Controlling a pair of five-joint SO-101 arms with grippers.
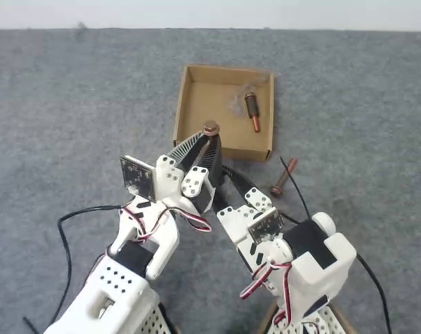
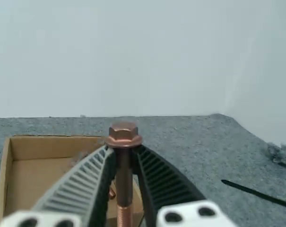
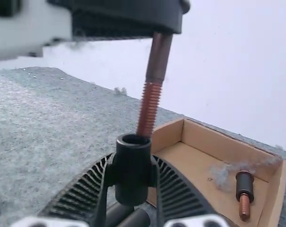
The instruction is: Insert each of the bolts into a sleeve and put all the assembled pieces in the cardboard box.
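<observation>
- Clamping bolt (image 2: pixel 123 135) upright, head up, L gripper (image 2: pixel 123 151) is hanging near box (image 1: pixel 209 97) front edge.
- R gripper (image 3: pixel 132 164) is squeezing sleeve (image 3: pixel 132 146) below, thread tip at its mouth. Step is needing axes aligned and slow lowering.
- Right wrist view is showing that entry. High view is hiding it, but showing spare bolt (image 1: pixel 282 178) right of box and assembled piece (image 1: pixel 252 111) inside.

bolt (image 1: pixel 210 128): over the near wall of the cardboard box (image 1: pixel 210 97), just the hex head clear; shank buried between the left gripper (image 1: pixel 209 139) fingers. sleeve (image 3: pixel 132 165), just outside the box: lower end showing between the right gripper (image 3: pixel 132 163) fingers; can't tell if the thread tip is past its rim. bolt head there covered by the left gripper's blurred body. grey tuft (image 3: pixel 223 172) inside the box: too blurred to identify.
</observation>
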